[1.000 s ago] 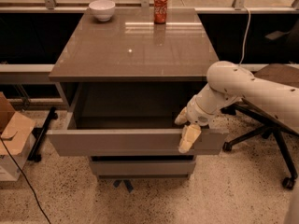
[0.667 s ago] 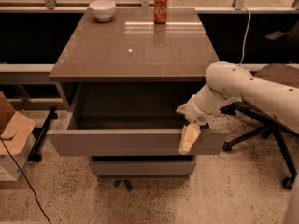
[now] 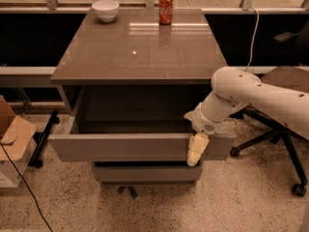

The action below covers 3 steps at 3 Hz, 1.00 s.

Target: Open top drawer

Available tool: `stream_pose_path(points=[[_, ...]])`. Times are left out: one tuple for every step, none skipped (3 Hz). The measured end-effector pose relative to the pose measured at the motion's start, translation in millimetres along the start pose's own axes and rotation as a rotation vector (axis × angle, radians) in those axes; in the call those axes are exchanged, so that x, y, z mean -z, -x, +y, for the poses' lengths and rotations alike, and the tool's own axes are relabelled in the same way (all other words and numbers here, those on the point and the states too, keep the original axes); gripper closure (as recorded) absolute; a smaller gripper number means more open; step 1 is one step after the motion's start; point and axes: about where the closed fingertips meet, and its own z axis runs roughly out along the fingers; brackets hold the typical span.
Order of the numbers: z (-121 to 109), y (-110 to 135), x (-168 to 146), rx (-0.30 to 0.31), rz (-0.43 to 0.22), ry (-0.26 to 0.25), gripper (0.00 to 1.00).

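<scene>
Speckled floor (image 3: 231,197); open top drawer (image 3: 120,148), end effector (image 3: 197,149) on front rim, grip unclear

The top drawer (image 3: 120,148) had a matt front and the tabletop (image 3: 140,52) was glossy; the gripper (image 3: 198,151), at that front's right end, looked smooth plastic.

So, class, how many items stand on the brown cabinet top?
2: a white bowl back left, a red soda can back centre. The gripper is at the front of the open grey top drawer.
</scene>
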Motion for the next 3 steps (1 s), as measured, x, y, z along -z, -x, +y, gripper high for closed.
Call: stream_pose_path(points=[[28.8, -12.9, -1.6, -0.031, 0.035, 0.025, 0.0], [56.9, -28.5, 1.8, -0.073, 0.057, 0.058, 0.19], [56.9, -28.5, 1.8, -0.073, 0.057, 0.058, 0.42]])
